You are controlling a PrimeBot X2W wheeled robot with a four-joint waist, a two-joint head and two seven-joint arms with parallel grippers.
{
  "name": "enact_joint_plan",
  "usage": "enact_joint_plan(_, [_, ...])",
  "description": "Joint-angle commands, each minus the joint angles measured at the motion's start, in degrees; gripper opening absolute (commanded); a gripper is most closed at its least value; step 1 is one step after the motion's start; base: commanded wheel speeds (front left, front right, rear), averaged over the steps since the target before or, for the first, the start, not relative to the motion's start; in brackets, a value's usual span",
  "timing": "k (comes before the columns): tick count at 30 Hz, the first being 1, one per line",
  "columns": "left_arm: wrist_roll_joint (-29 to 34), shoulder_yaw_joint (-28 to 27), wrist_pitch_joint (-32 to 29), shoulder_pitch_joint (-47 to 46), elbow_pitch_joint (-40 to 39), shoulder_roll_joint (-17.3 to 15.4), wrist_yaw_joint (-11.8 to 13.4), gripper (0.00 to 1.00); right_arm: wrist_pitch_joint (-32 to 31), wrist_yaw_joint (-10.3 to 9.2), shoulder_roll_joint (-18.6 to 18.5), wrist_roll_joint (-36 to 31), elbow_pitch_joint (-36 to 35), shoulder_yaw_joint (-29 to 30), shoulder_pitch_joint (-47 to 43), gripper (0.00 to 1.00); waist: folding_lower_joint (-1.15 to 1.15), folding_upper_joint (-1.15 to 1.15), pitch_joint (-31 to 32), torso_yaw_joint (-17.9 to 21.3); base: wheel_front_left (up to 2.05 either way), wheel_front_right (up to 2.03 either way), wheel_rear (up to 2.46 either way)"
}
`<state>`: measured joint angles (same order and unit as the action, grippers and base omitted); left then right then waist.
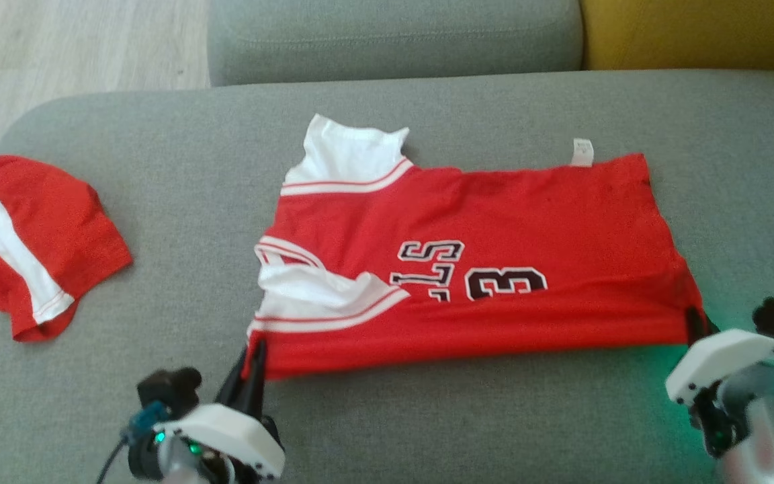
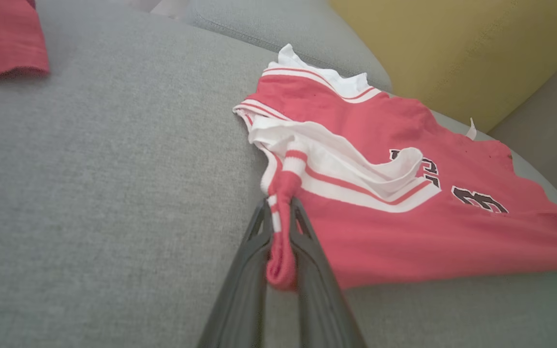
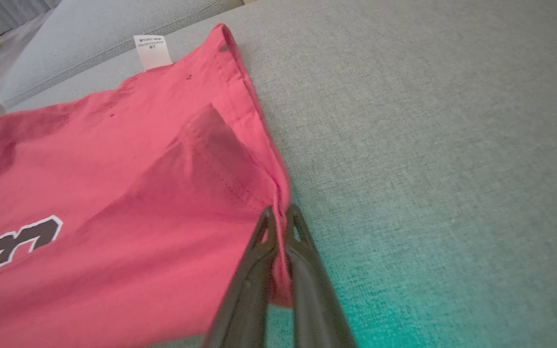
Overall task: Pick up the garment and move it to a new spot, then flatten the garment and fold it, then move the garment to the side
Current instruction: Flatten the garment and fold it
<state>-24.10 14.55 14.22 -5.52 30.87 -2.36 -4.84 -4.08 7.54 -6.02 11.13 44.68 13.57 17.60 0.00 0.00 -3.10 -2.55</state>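
Note:
The garment (image 1: 494, 222) is a red jersey with short white sleeves, white trim and black numbers, spread sideways across the grey sofa seat (image 1: 427, 417). My left gripper (image 1: 256, 353) is shut on the near shoulder, whose red-and-white fabric bunches between the fingers (image 2: 278, 227). My right gripper (image 1: 696, 321) is shut on the near hem corner; in the right wrist view the fingers (image 3: 281, 227) pinch the red hem (image 3: 278, 193). The jersey (image 3: 114, 193) lies mostly flat, with a white label (image 3: 152, 50) at its far edge.
A second red-and-white garment (image 1: 17, 242) lies at the left end of the seat. The grey backrest (image 1: 394, 37) and a yellow cushion (image 1: 696, 30) stand behind. Wooden floor (image 1: 58, 47) shows at the far left.

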Motion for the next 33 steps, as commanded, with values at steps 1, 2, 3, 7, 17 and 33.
enact_joint_plan(1, [-0.47,-1.32,0.13,-0.72,-1.36,-1.04,-0.34,0.00,-0.97,-0.05,-1.62,0.51,-3.11,-0.19,-0.08,0.00,0.00,0.00,0.50,0.06,0.00,0.00,0.00])
enact_joint_plan(2, [-0.57,-0.80,-0.20,-0.07,-1.36,-1.14,-0.61,0.00,-1.83,-0.05,-1.66,0.64,-4.01,0.11,-1.01,0.00,0.00,0.00,0.69,0.09,0.00,0.00,0.00])
enact_joint_plan(3, [-0.66,-0.33,-0.47,0.54,-1.46,-1.22,-0.82,0.00,-2.76,-0.05,-1.64,0.77,-5.03,0.36,-2.02,0.00,0.00,0.00,0.85,0.13,0.00,0.00,0.00])
enact_joint_plan(7, [-0.94,0.48,-0.67,2.07,-2.17,-1.34,-0.98,0.06,-6.00,-0.05,-1.27,1.17,-10.64,1.08,-6.23,0.00,0.00,0.00,0.94,0.27,0.00,0.00,0.00])
enact_joint_plan(17, [3.54,-2.01,0.67,-1.32,-7.43,-2.04,4.37,1.00,1.76,-0.05,2.06,-2.47,-27.17,-0.14,-8.93,1.00,0.00,0.00,0.06,1.16,0.00,0.00,0.00])
enact_joint_plan(33, [8.57,-4.09,-0.91,-6.49,-10.36,-0.58,0.25,1.00,12.71,-0.05,0.79,-0.98,-30.65,-10.62,-6.15,1.00,0.00,0.00,-4.44,2.49,0.00,0.00,0.00])
